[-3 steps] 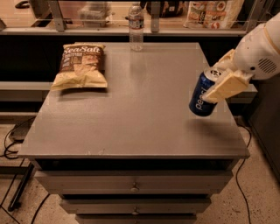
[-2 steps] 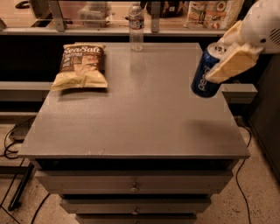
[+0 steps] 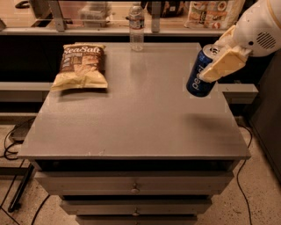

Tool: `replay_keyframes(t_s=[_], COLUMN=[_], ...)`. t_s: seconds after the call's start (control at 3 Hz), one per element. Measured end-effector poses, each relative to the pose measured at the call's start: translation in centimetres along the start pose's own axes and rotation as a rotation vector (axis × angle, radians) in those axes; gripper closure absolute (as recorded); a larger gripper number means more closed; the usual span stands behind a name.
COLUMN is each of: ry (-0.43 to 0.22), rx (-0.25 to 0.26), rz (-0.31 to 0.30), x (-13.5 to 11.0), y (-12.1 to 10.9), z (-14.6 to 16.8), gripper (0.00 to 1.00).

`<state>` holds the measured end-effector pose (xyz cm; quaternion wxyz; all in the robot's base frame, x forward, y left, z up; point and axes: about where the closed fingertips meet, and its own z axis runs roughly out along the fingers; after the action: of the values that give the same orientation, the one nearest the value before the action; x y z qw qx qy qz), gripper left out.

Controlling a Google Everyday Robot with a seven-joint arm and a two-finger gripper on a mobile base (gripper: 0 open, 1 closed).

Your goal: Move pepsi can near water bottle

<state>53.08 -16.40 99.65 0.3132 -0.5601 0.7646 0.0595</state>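
My gripper [image 3: 218,62] is at the right side of the grey table [image 3: 131,114], shut on the pepsi can [image 3: 199,74]. The dark blue can with white lettering is tilted and held in the air above the table's right edge, its silver top toward the arm. The water bottle [image 3: 136,27], clear with a pale label band, stands upright at the table's far edge, near the middle, well to the left of and beyond the can.
A sea salt chip bag [image 3: 82,66] lies flat on the table's far left part. A shelf with packaged goods [image 3: 210,13] runs behind the table. Drawers [image 3: 134,186] sit below the tabletop. Cables lie on the floor at left.
My gripper has lifted the pepsi can higher and carried it slightly toward the far side of the table. The bottle and chip bag have not moved.
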Motion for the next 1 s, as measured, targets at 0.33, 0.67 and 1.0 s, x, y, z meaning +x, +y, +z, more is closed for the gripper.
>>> replay_keyframes(t_s=[0.33, 0.67, 1.0], ry=[-0.038, -0.077, -0.126], rx=[0.045, 0.09, 0.117], rz=[0.037, 0.071, 0.109], x=[-0.6, -1.6, -2.7], y=[-3.7, -8.8, -13.6], z=[1.6, 2.9, 5.0], gripper=[1.0, 1.0, 1.0])
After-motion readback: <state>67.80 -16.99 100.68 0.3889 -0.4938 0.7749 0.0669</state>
